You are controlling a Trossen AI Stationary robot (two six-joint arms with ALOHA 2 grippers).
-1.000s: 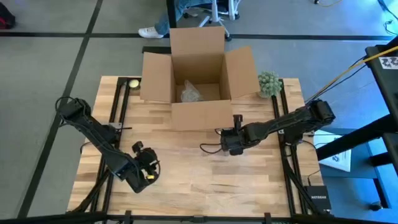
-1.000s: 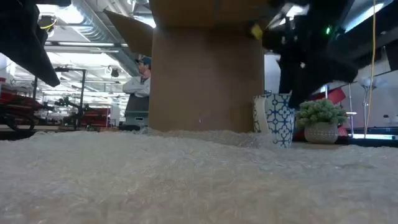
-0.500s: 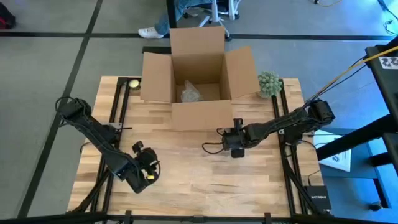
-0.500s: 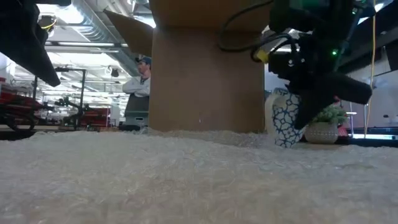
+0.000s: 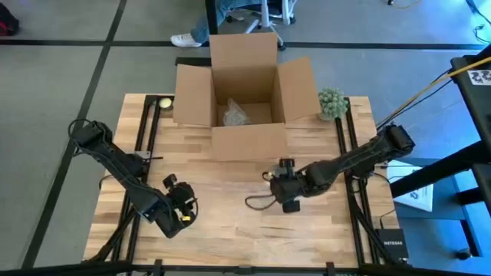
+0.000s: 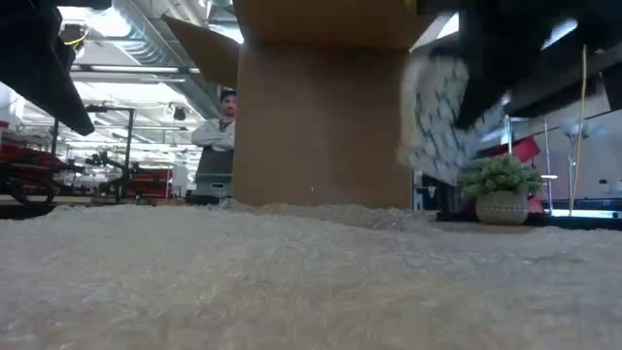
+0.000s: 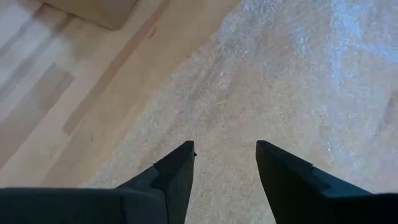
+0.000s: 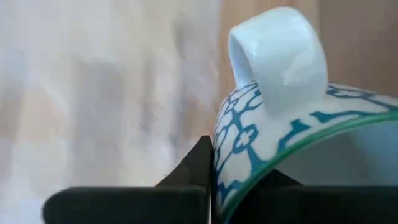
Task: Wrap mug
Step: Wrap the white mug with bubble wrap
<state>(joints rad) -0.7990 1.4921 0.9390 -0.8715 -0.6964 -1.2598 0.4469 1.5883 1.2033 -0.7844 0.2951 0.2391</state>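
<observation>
- Mug, white with a blue pattern, sits clamped at its rim in my right gripper in the right wrist view.
- From above I count one wooden table, one open cardboard box at its far edge, one small plant right of the box, and two arms; the right gripper is near the middle, the left gripper near-left.
- Low view: mug lifted off the bubble wrap; one person stands behind.
- Left wrist view: fingers parted above wrap.
</observation>
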